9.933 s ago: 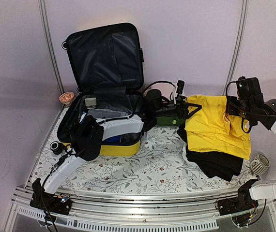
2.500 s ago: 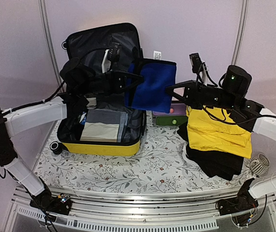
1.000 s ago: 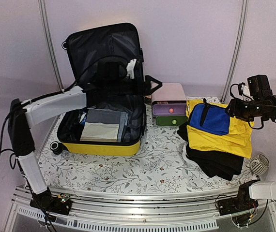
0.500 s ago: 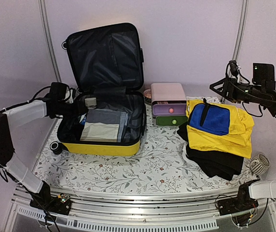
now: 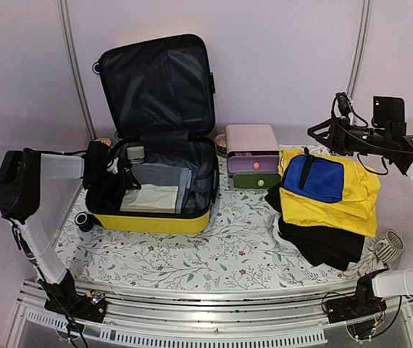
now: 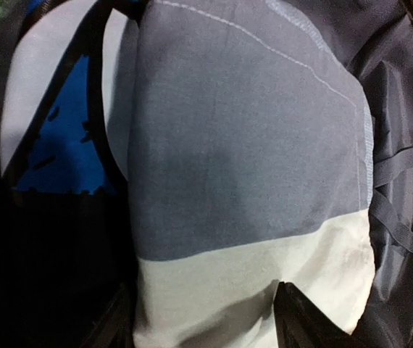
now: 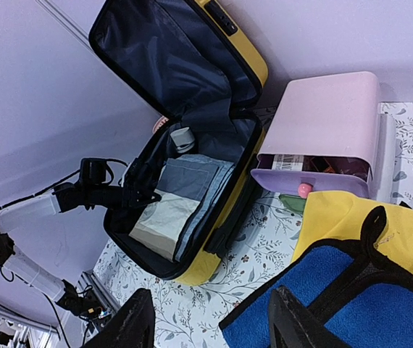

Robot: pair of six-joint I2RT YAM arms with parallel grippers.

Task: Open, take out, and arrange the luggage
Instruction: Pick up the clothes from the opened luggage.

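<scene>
The floral-patterned surface [image 5: 214, 254] carries the large glossy yellow hard-shell suitcase [image 5: 156, 223] at about its 10 o'clock. The suitcase lies open, with its black-lined lid upright at the 12 o'clock side and its base flat.

At the surface's 3 o'clock is a pile of clothes: a yellow garment [image 5: 351, 210] spread over a folded black garment [image 5: 330, 250], with a blue black-trimmed pouch [image 5: 319, 181] on top. A pink-and-green drawer box [image 5: 251, 141] stands between the suitcase and the pile. In the suitcase base lies a folded grey-and-cream cloth [image 6: 250, 181]. A white mesh plastic basket [image 5: 389, 248] sits at the surface's 4 o'clock edge.

The left claw [image 5: 123, 177] reaches into the suitcase base from its 9 o'clock rim. It is just over the folded cloth, and the rest of the base spreads toward the claw's 3 o'clock. Its fingers stand well apart. Whether they press the cloth cannot be told.

The right claw [image 7: 214, 297] hangs in the air at the pile's 12 o'clock. It is about half open and empty. The suitcase is well apart from it, toward its 9 o'clock, beyond the drawer box.
</scene>
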